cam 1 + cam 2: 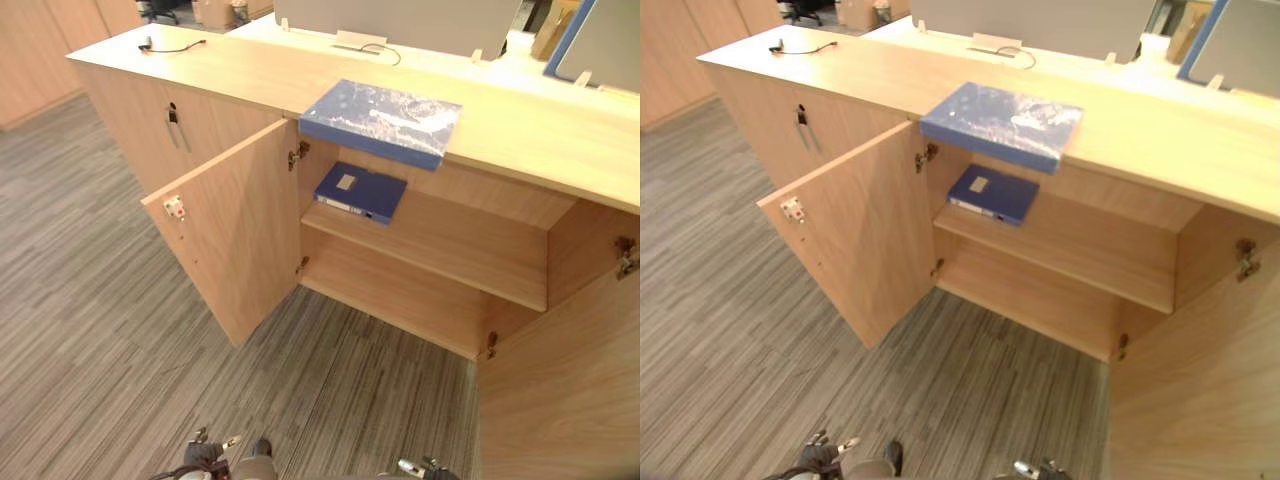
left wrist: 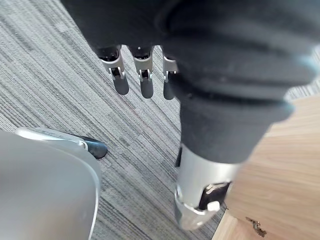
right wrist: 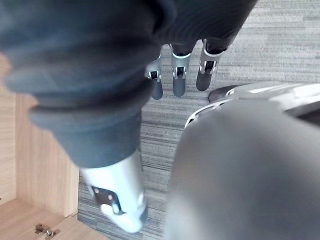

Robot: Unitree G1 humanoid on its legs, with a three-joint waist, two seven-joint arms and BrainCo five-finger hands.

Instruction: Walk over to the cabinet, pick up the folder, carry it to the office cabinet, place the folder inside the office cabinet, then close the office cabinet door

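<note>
You will find the folder [image 1: 380, 122] flat on the shelf in the open cabinet, well ahead; right hand [image 3: 179, 70] seems nearer than left hand [image 2: 145, 75], both with fingers straight, apart, empty.

Grey striped carpet [image 1: 100, 330] — thin black cable [image 1: 148, 44] (far left) — pale divider panel [image 1: 400, 20] behind

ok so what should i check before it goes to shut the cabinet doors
1. dark blue folder lies flat on the shelf, behind its front edge: ok.
2. left hand empty, fingers straight: ok.
3. right hand empty, fingers straight: ok.
4. left door within a hand's reach: cannot tell; both hands are held well above the floor.
5. marbled blue box on the countertop overhangs the opening; whether it would foul the door: cannot tell.
</note>
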